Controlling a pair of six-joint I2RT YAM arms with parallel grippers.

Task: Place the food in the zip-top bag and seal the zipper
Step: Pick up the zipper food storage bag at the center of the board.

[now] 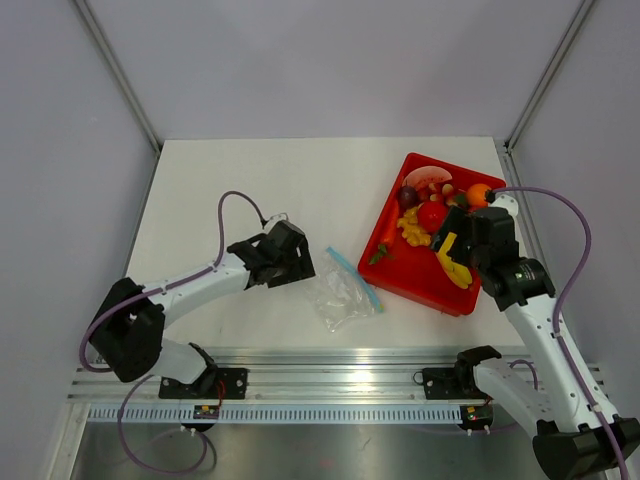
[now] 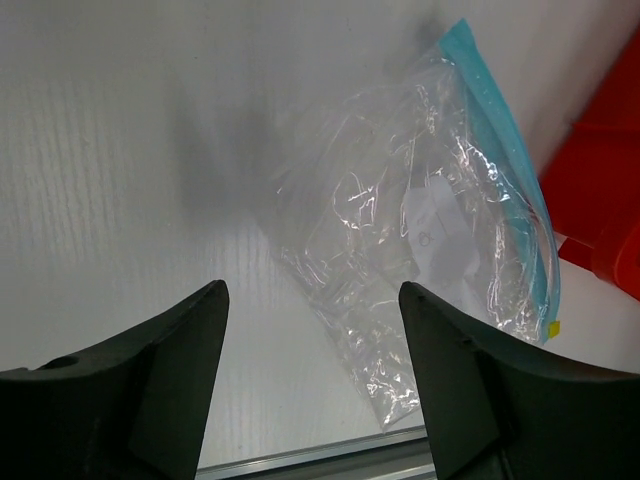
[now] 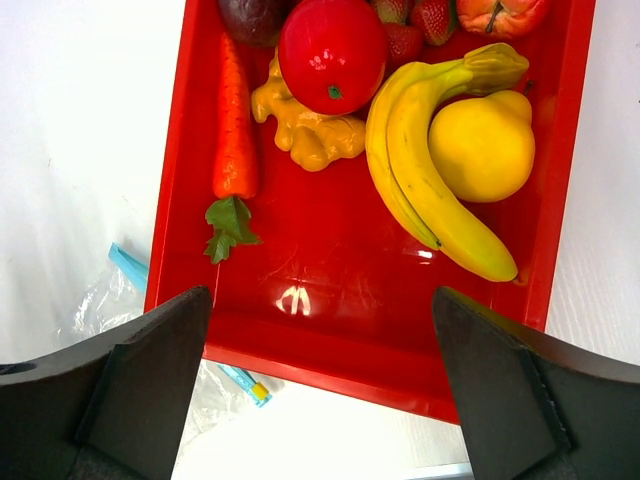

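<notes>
A pale patch on the zip-top bag (image 2: 420, 220) carries faint marks, too washed out to read. A small yellow tab (image 2: 552, 328) sits at the near end of the zipper (image 2: 500, 160).

The left arm folds back at its elbow on the near left, and its white forearm reaches rightward over the desk (image 1: 250, 180). The left gripper (image 2: 310, 295) points down. Its fingers (image 2: 170, 370) are spread apart with nothing between them. The crinkled bag lies flat on the desk just ahead and to the right of those fingers, untouched, with its blue zipper along the far side, next to the red tray (image 1: 420, 285).

The right arm rises from the near right and bends its wrist down over the near half of the tray. The right gripper (image 3: 320, 300) is wide open and empty, above bare tray floor. Ahead of it lie the glossy red tomato (image 3: 332, 50) and, to the tomato's left, the dark purple fruit (image 3: 255, 15). Both are in the tray, well apart from the bag. Closer to the gripper are a carrot (image 3: 235, 130), a piece of ginger (image 3: 305, 130), a banana (image 3: 420, 170) and a lemon (image 3: 482, 145).
</notes>
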